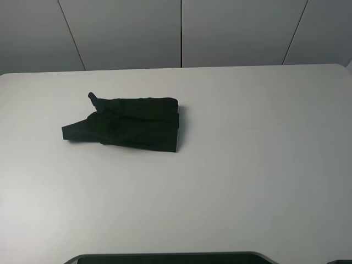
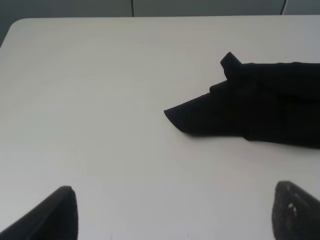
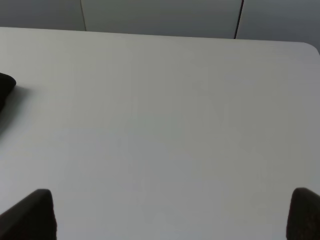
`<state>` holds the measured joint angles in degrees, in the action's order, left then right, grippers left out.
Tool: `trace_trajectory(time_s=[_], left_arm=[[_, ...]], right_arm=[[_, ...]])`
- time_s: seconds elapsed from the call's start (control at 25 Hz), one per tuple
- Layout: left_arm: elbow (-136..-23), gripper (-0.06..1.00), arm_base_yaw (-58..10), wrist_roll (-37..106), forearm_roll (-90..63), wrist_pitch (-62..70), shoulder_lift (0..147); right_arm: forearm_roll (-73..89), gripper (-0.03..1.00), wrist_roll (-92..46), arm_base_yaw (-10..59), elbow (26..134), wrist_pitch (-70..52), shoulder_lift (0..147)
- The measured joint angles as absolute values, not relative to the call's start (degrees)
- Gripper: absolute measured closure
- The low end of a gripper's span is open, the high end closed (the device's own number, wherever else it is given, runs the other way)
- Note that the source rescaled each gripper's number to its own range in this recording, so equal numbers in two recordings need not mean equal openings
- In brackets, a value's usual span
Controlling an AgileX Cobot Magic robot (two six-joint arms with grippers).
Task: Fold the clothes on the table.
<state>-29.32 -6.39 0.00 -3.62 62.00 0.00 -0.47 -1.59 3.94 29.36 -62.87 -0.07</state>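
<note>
So, from the high camera the black T-shirt (image 1: 129, 124) sits folded up into a compact bundle on the white bench (image 1: 247, 165), left of the middle and toward the far half. It's roughly rectangular, with a fairly straight edge on its right side and a floppy bit of fabric sticking out to the left, plus a small nub poking up at the top left corner. Only plain black shows, no print visible. Neither arm shows up in this view, just a dark strip along the near edge at the bottom.

Left wrist camera: the left gripper (image 2: 172, 212) hangs over bare bench with its fingers (image 2: 55, 215) spread wide apart, one dark tip in each lower corner of the picture. They hold nothing and touch nothing. The shirt (image 2: 260, 105) lies well ahead of the tips and off to one side, with its pointed flap aimed back toward the open bench (image 2: 90, 100). The far rounded corner of the bench shows too.

Right wrist camera: same deal, the right gripper (image 3: 172, 215) has its fingers (image 3: 35, 215) opened wide, empty, over plain white bench (image 3: 175, 110). Only a tiny sliver of the shirt (image 3: 5, 87) peeks in at the picture's edge, well apart from the tips. Grey wall panels (image 3: 160, 17) run behind the bench.
</note>
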Motion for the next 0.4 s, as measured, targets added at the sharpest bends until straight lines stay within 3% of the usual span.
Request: trace_trajectory(time_s=[0.4], left_arm=[[-29.32,-0.06,-6.39,0.0,-3.62,62.0,0.0]], right_arm=[[-0.47,-0.03,-1.48,3.94,29.36,-62.87,-0.07]])
